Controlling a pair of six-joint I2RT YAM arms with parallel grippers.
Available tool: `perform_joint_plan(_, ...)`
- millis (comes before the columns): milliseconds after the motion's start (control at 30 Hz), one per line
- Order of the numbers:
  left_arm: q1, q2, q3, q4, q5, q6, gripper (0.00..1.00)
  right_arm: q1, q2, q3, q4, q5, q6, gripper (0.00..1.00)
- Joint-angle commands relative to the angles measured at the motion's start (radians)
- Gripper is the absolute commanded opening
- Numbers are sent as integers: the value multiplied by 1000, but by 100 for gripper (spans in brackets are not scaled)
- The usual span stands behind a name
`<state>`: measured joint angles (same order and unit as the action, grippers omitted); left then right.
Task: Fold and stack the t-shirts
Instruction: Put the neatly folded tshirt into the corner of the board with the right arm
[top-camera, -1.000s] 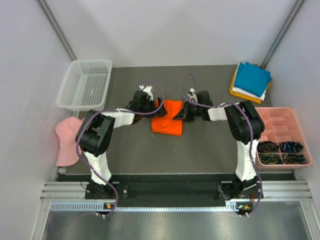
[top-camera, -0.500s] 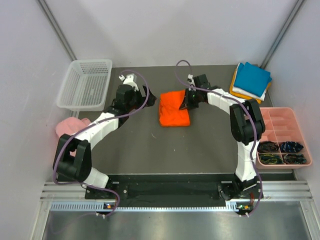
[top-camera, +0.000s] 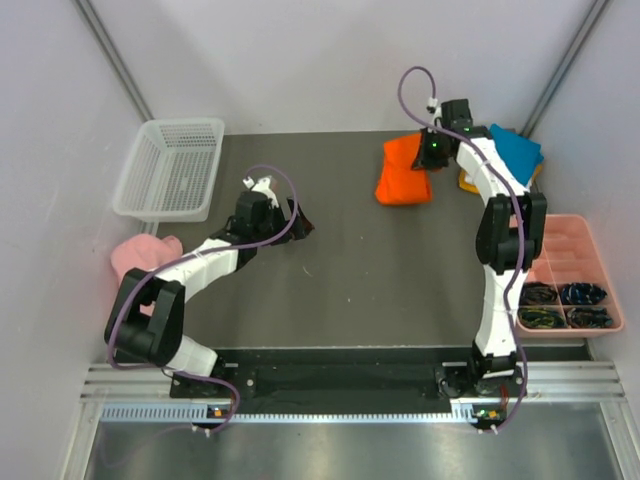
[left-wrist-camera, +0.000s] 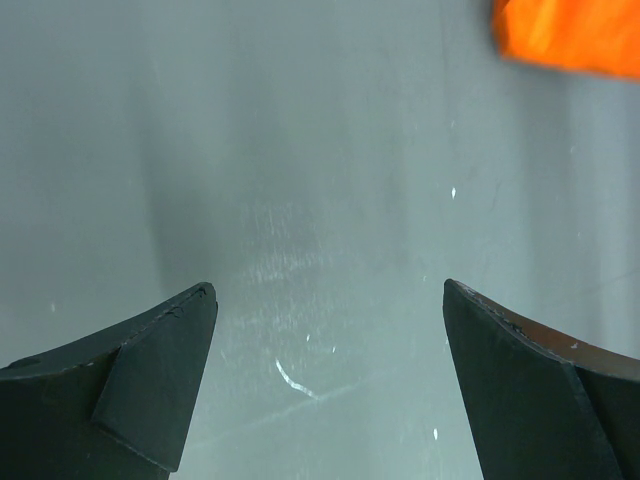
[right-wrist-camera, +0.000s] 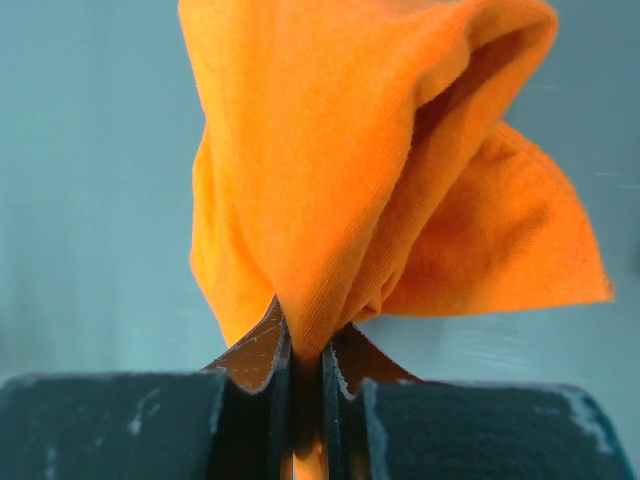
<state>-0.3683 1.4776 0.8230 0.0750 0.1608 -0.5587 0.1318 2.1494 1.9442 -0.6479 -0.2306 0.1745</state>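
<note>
Right tool (right-wrist-camera: 305, 350) is clamped narrow on a pinch of the orange t-shirt (top-camera: 403, 172); in the right wrist view the fabric bunches out from between the jaws. The shirt sits as a folded bundle at the far right of the surface (top-camera: 350, 290), near the far edge and just left of the stack of folded shirts (top-camera: 505, 165). That stack has teal blue on top, then white and amber yellow edges beneath, tucked in the far right corner. Can't tell if the bundle's lower edge touches the surface. Left tool (left-wrist-camera: 328, 290) is spread wide and holds nothing, low over bare surface left of centre, with an orange corner only at the top right of its view. A wide stretch of dark surface lies between the left tool and the shirt. White basket (top-camera: 172, 170) is at the far left edge, pink cap (top-camera: 140, 255) at the left edge, and pink divided tray (top-camera: 570, 250) along the right edge below the stack. Versus a second ago: the shirt was mid-surface with both tools at it. The right arm has now carried it far right, and the left tool has pulled back off it.
</note>
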Motion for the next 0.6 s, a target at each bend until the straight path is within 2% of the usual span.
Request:
perform_joint_plan(0, -1, -42, -33, 29, 39, -10, 99, -64, 38, 126, -61, 14, -78, 0)
perform_joint_plan(267, -1, -1, -24, 14, 37, 8, 99, -172, 154, 356, -78, -21, -102, 0)
perform_joint_plan(400, -1, 49, -7, 17, 46, 6, 99, -181, 179, 404, -50, -59, -110, 0)
perform_joint_plan(567, -1, 79, 4, 29, 65, -1, 99, -184, 132, 401, 39, -65, -92, 0)
